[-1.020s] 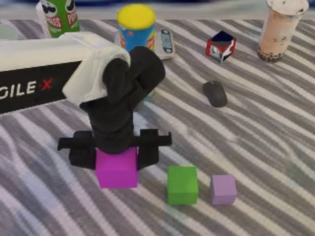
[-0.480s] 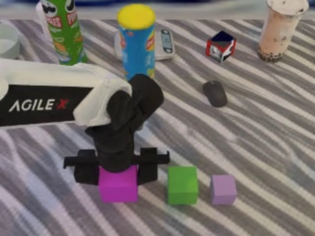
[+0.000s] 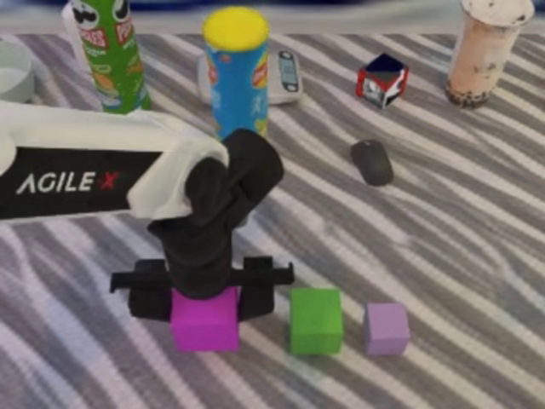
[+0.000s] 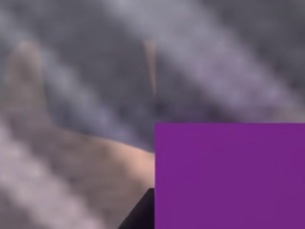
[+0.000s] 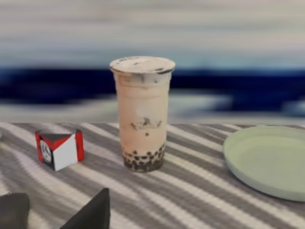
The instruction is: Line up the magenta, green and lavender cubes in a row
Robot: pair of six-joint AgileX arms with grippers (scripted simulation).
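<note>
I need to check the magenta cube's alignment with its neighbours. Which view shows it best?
The top view: the magenta cube sits between the left gripper fingers, beside the green cube. The left wrist view shows only one magenta face; the right wrist view misses it.

Four cubes: magenta cube [image 3: 204, 319], green cube [image 3: 316, 320], lavender cube [image 3: 387, 329], patterned cube [image 3: 381, 80]; two chip cans [image 3: 236, 72]; one drink cup [image 3: 488, 49]; one mouse [image 3: 372, 162]
</note>
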